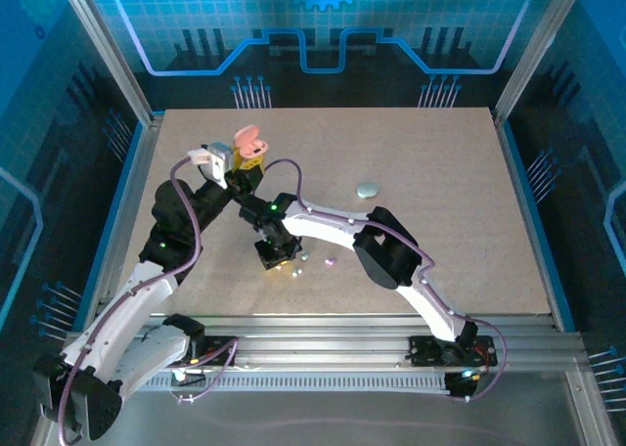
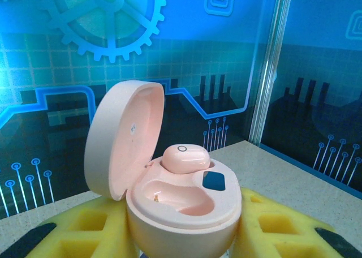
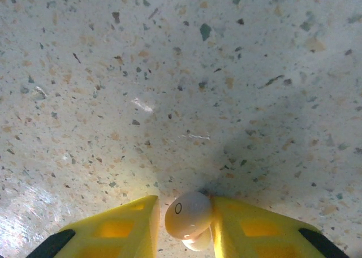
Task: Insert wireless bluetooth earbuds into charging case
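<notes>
My left gripper [image 2: 181, 248] was clamped on the open pink case [image 2: 186, 221], a pink bud [image 2: 186, 156] seated inside; my right gripper [image 3: 184, 231] was open around a pale bud [image 3: 189, 211], ring-marked, over the speckled table [image 3: 169, 71].

Smooth plastic earbud [image 3: 188, 214] and case [image 2: 181, 224]; speckled, stone-like matt table [image 3: 169, 71].

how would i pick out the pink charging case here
Look to the table's far left part, at the left gripper. The pink charging case sits between its yellow fingers, lid open with one earbud inside, unlike the closed pale disc lying flat.
</notes>
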